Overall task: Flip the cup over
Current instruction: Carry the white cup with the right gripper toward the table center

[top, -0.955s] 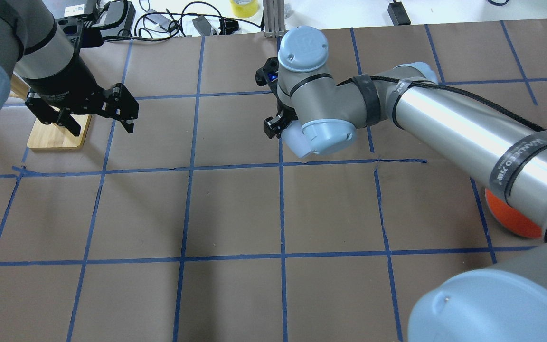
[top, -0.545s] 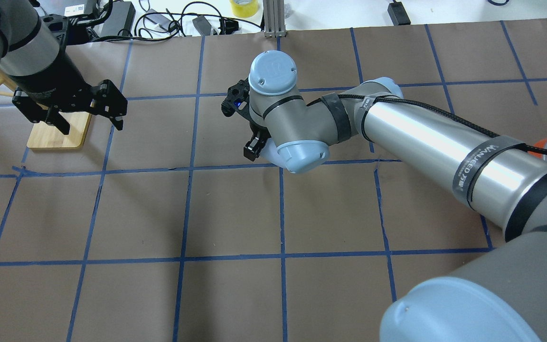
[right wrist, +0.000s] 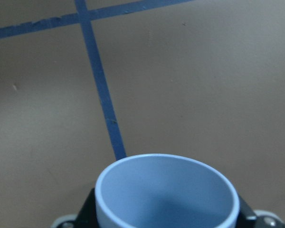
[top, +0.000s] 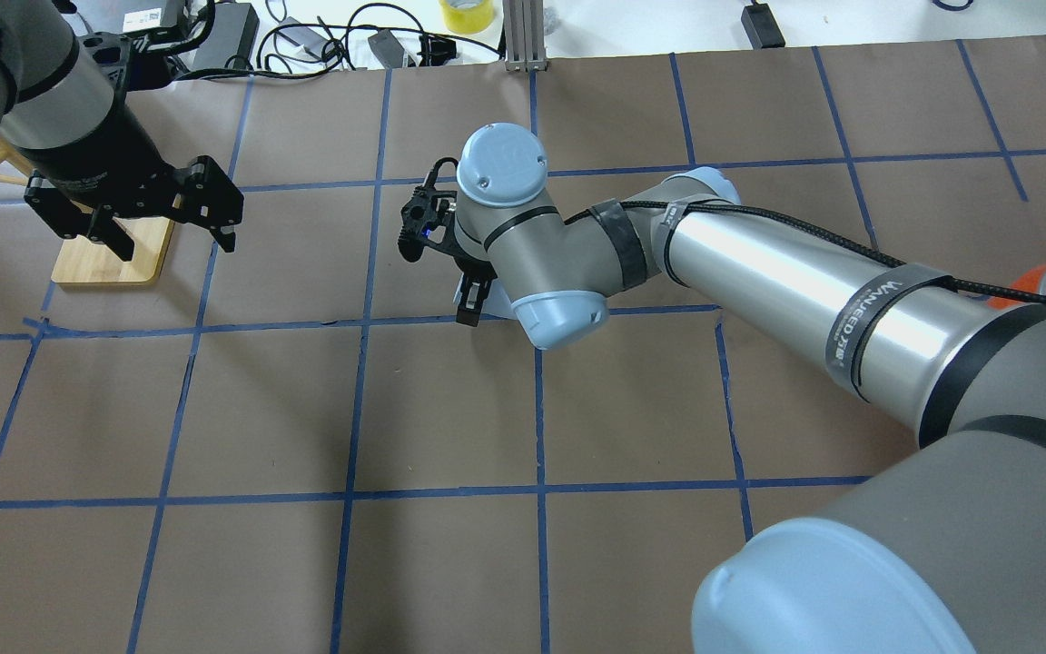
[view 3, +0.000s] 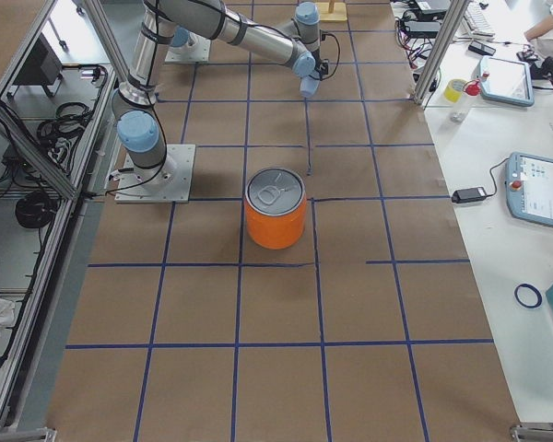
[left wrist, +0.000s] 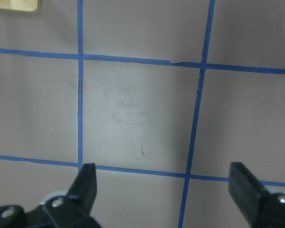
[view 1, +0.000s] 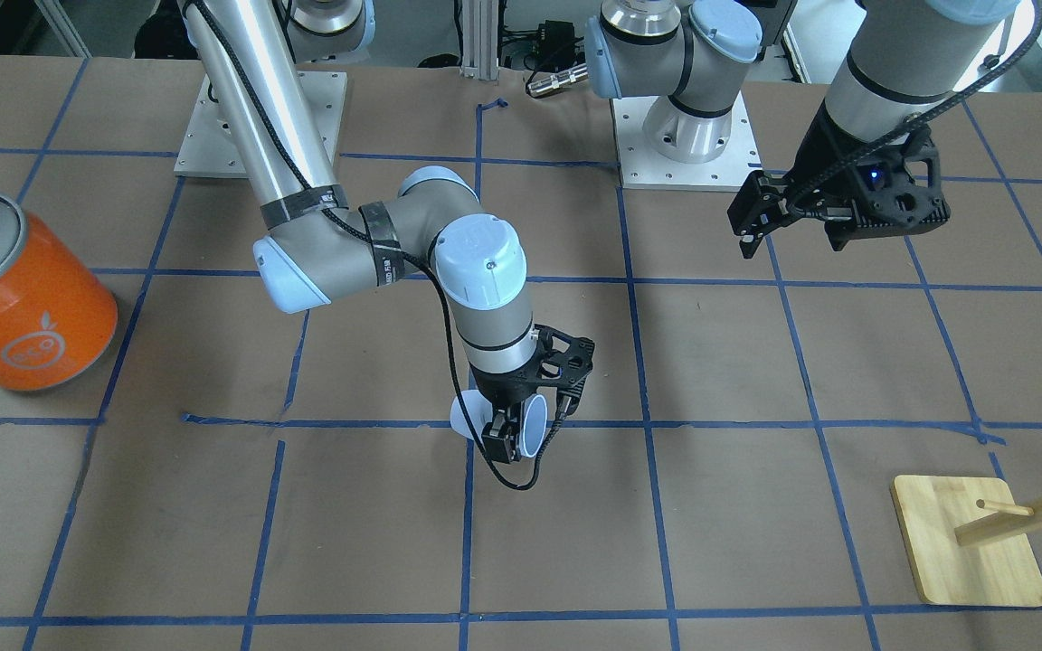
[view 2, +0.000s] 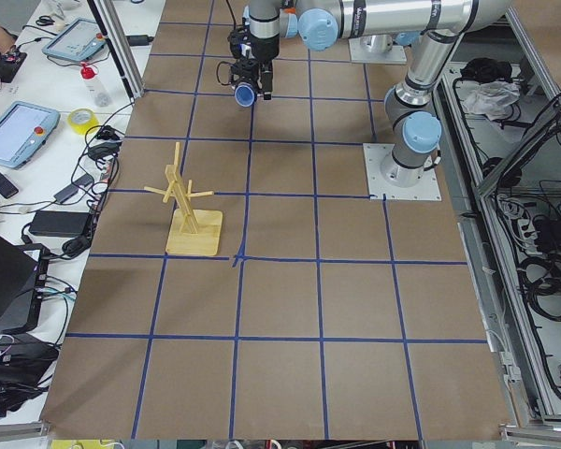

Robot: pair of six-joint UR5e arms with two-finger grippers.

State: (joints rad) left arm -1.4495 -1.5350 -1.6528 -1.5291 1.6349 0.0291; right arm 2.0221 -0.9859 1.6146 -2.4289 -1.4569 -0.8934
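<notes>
The pale light-blue cup (view 1: pixel 528 425) is held tilted on its side, a little above the table, with its blue inside facing left. My right gripper (view 1: pixel 505 441) is shut on it near the table's middle. The right wrist view shows the cup's open mouth (right wrist: pixel 166 192) between the fingers. In the overhead view my right gripper (top: pixel 471 304) shows, and the wrist hides most of the cup. My left gripper (top: pixel 171 242) is open and empty, hovering at the far left by the wooden stand. It also shows in the left wrist view (left wrist: pixel 165 185) and the front view (view 1: pixel 792 242).
A big orange can (view 1: pixel 23 307) with a silver lid stands on my right side, well away from the cup. A wooden peg stand (view 1: pixel 969 551) on a bamboo base (top: pixel 114 259) stands at the far left. Blue tape lines grid the brown table.
My right arm has swung left across the table with the cup in its grip. My left gripper drew back slightly to the left, then stayed still and open.
</notes>
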